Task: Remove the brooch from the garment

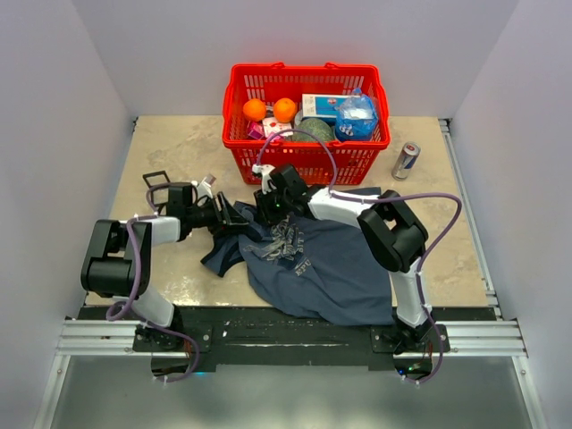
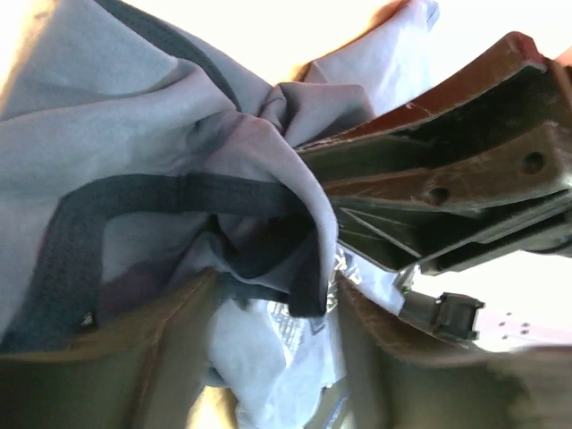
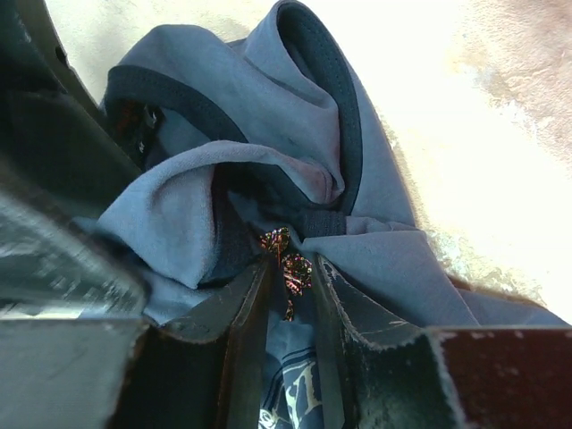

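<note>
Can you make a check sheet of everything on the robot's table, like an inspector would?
Surface: beige mottled table; no spills seen.
Job's things: blue garment crumpled in front of the arms; small sparkly brooch on it.
Clutter: red basket holding two oranges and packets; a can to its right.
Grippers: left gripper closing on a garment fold; right gripper part open around the brooch.
Cables: purple cable looping along each arm; no snag seen.
Surroundings: plain white walls; nothing else seen.
</note>
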Controlling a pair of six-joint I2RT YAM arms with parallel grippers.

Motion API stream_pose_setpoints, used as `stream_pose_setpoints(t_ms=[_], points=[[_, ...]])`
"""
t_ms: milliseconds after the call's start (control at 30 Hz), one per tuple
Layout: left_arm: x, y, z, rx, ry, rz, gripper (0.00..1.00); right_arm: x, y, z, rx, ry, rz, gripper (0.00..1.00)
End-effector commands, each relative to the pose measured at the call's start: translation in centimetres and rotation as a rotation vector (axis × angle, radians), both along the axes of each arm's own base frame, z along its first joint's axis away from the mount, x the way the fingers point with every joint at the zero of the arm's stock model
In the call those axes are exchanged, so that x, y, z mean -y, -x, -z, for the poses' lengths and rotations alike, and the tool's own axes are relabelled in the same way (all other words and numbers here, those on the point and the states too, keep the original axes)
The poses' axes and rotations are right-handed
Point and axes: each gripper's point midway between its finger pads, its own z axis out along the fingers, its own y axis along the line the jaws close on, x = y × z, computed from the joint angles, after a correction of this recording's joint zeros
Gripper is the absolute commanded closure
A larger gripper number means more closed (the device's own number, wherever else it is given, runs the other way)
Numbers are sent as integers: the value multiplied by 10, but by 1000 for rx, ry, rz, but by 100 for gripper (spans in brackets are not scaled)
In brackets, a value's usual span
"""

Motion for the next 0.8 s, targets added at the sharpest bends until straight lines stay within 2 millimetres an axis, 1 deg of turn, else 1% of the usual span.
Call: stream_pose_setpoints(t_ms=[0, 33, 67, 100, 167, 267, 400, 500, 567, 700, 767], points=[[3, -8, -4, 53, 2, 24, 72, 1, -8, -29, 41, -51, 60, 70], [0, -10, -1, 59, -19, 19, 100, 2, -8, -29, 35, -64, 70, 70], [-1, -9, 1, 49, -36, 18, 100, -2, -3, -33, 5, -101, 61, 70], [-2, -7, 2, 47, -40, 21, 100, 0, -5, -33, -8, -118, 68, 70], [-2, -4, 3, 44, -40, 24, 100, -1, -2, -33, -31, -131, 72, 70], [-4, -2, 2, 52, -52, 30, 100, 0, -1, -28, -50, -130, 81, 70], [-9, 2, -2, 64, -74, 52, 100, 5, -8, -28, -46, -127, 109, 70], [-9, 5, -4, 71, -76, 70, 100, 5, -9, -29, -42, -125, 100, 71], [-9, 5, -7, 82, -73, 70, 100, 4, -7, -24, -51, -121, 86, 71], [-12, 6, -4, 75, -86, 66, 100, 9, -6, -17, -54, -94, 92, 72], [-16, 8, -2, 63, -97, 54, 100, 10, -6, -18, -53, -93, 92, 72]])
